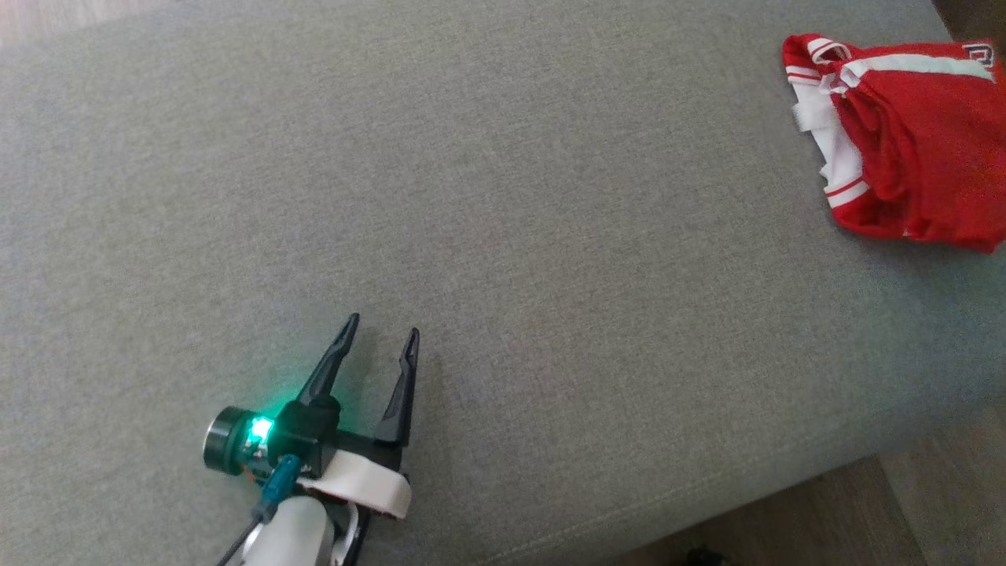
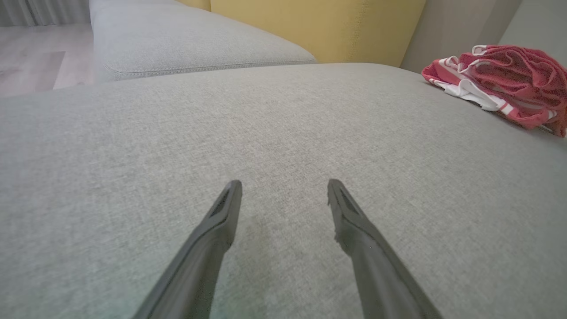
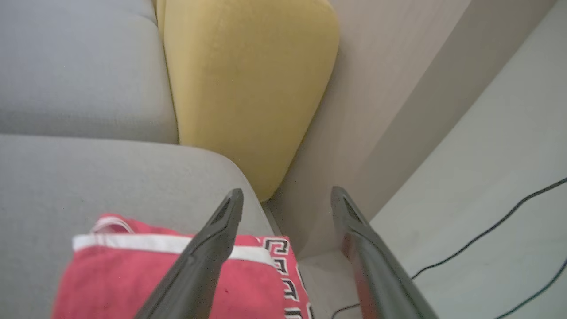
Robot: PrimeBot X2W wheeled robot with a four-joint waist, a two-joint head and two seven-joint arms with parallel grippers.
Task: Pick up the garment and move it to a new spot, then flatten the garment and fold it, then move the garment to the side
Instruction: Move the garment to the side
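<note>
Leftmost, the left gripper hovered low over the grey woven sofa cushion, its two dark fingers spread with nothing between them. Well ahead of those jaws and off to their right lay the red jersey garment with white stripes, folded into a compact packet near the cushion's corner. The right gripper hung over that packet's edge, jaws likewise parted and empty, its left finger crossing the red cloth. The right arm looked far nearer, and had just let go of the garment.
</note>
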